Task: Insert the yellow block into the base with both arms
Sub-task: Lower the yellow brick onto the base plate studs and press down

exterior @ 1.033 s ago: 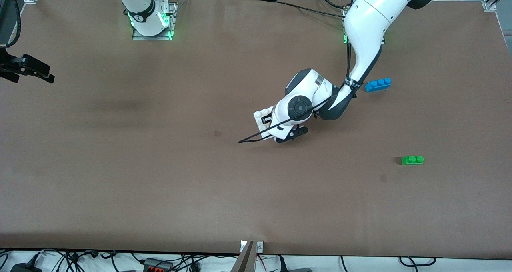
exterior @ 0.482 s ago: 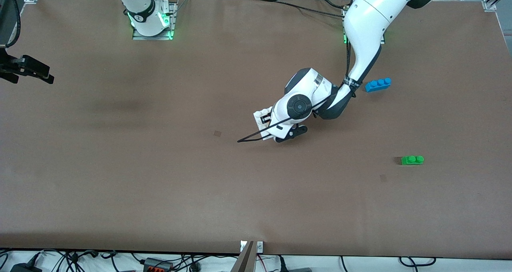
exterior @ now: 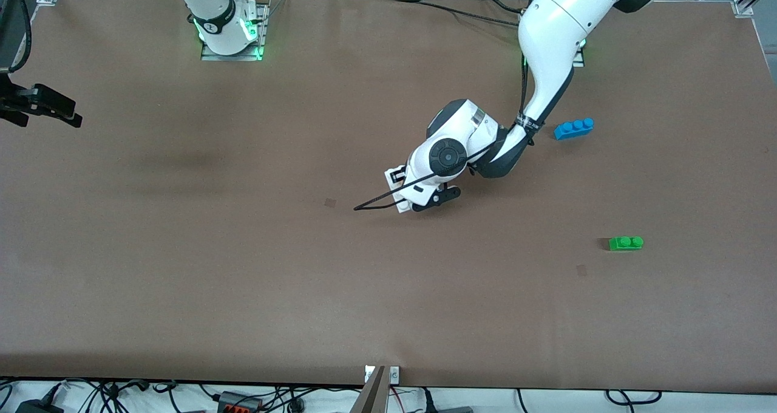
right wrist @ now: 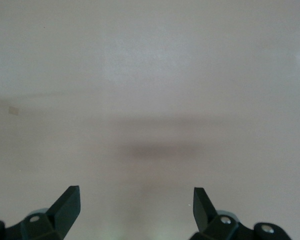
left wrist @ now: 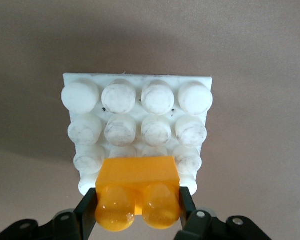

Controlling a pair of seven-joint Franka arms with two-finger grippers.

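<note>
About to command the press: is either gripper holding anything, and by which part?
The left gripper holds the yellow block by its two short ends, over the base. The right gripper is open, holding nothing.

My black fingers [left wrist: 87, 212] frame a yellow-orange block [left wrist: 137, 192] with two glossy studs, over a white base [left wrist: 136, 117] whose round studs form a grid flecked with dark smudges. The table [exterior: 243, 267] is plain brown. On it lie a blue brick [exterior: 573, 128] and a green brick [exterior: 626, 243].
</note>
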